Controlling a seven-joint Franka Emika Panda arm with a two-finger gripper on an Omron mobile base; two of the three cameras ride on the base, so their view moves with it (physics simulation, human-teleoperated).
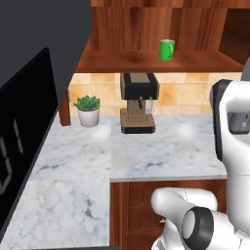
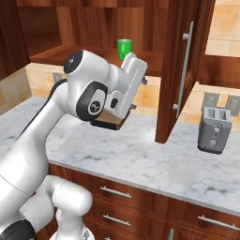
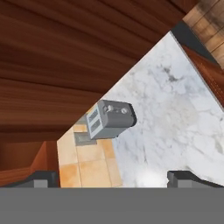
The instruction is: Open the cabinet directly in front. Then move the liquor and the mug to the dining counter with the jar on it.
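1. Left base view: the mug (image 1: 167, 49), bright green, stands upright on the bottom shelf of the cabinet (image 1: 146, 29), right of the shelf's middle. No door covers that part of the shelf.
2. Under the shelf a brown and black coffee machine (image 1: 138, 101) sits on the marble worktop (image 1: 161, 146) against the tan tiled wall. A small potted succulent (image 1: 88, 110) in a white pot stands to its left, apart from it.
3. A large dark appliance (image 1: 29, 122) fills the left edge of this view.
4. Right base view: the mug (image 2: 124, 48) shows just above the white arm (image 2: 89, 93), on the same shelf. The cabinet's right door (image 2: 180, 70) stands swung out toward the camera, its long grey bar handle (image 2: 184, 70) vertical.
5. A grey two-slot toaster (image 2: 214, 129) rests on the worktop to the right of the open door, well apart from the mug.
6. Drawers (image 2: 140, 197) with short silver handles run below the worktop.
7. Hand view: rolled hard to one side. The gripper (image 3: 113, 178) is released, its two dark tips spread wide with nothing between them.
8. Beyond the tips lie the toaster (image 3: 109, 119), tan wall tiles and marble; reddish-brown wood of the cabinet door covers the upper left.
9. The gripper touches neither the mug nor the door handle.
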